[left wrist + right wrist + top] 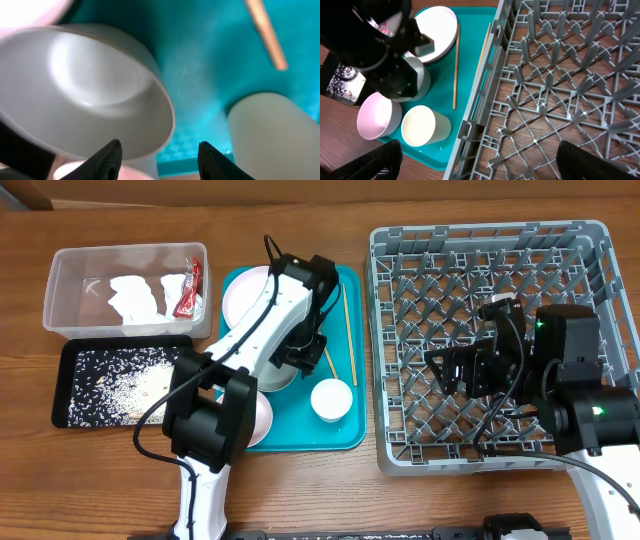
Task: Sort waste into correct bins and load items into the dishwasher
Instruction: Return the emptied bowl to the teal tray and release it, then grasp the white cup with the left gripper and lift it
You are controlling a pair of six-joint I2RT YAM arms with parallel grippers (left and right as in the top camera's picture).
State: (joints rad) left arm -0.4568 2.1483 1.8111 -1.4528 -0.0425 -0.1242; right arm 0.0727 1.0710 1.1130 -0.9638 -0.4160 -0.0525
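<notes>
White bowl point(95, 90), upright on the teal serving tray point(345, 430), with the left gripper point(160, 150) lowered over its near rim. In the left wrist view the two dark fingers point(107, 160) stand roughly half apart, one in front of the bowl's inside wall and the other outside it, so that the rim lies between them. Contact with the bowl cannot be made out, and nothing is clamped. Just beside the bowl stands a small white cup point(270, 135), mouth up.

Also on the teal tray are a pale pink bowl point(375, 117) at the near left corner and a round pale plate point(240, 295) at the far end. Two wooden chopsticks point(455, 65) lie lengthwise along the side nearest the rack, apart from each other.

Left of the tray, a clear plastic tub point(55, 300) holds crumpled white napkins point(135, 295) and a red foil wrapper point(190, 292). In front of it, a shallow black tray point(70, 360) holds scattered rice-like grains point(115, 385).

Right of the teal tray, the grey dish rack point(480, 235) rests on the wooden table point(300, 490). The right gripper point(480, 155) hangs above the rack's peg floor with its jaws fully spread and nothing between them.
</notes>
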